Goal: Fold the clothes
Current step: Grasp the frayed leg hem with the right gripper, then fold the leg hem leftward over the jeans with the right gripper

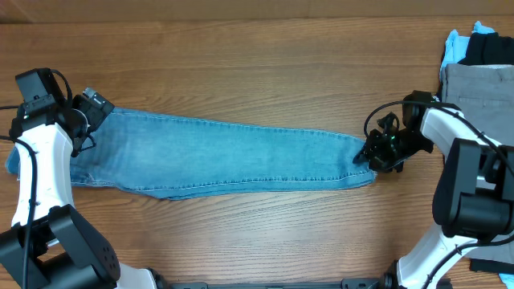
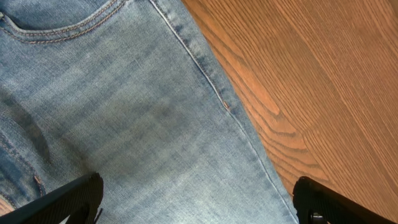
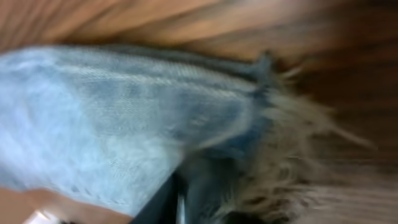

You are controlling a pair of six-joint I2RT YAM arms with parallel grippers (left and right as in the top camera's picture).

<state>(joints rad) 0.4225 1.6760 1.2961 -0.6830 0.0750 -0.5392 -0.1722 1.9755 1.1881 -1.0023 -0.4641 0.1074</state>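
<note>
Long light-blue denim jeans (image 1: 233,160) lie folded lengthwise across the wooden table, waist at the left and frayed hems at the right. My left gripper (image 1: 88,108) is open over the waist end. In the left wrist view its fingers (image 2: 199,202) are spread wide above the denim (image 2: 124,112), near a pocket seam and the side edge. My right gripper (image 1: 369,154) is at the hem end. The blurred right wrist view shows its finger (image 3: 186,199) pinching the frayed hem (image 3: 93,112).
Grey trousers (image 1: 478,88) lie at the right edge of the table. A black garment (image 1: 491,48) and a sky-blue one (image 1: 456,46) lie just behind them. Bare wooden table (image 1: 257,48) stretches along the back and front of the jeans.
</note>
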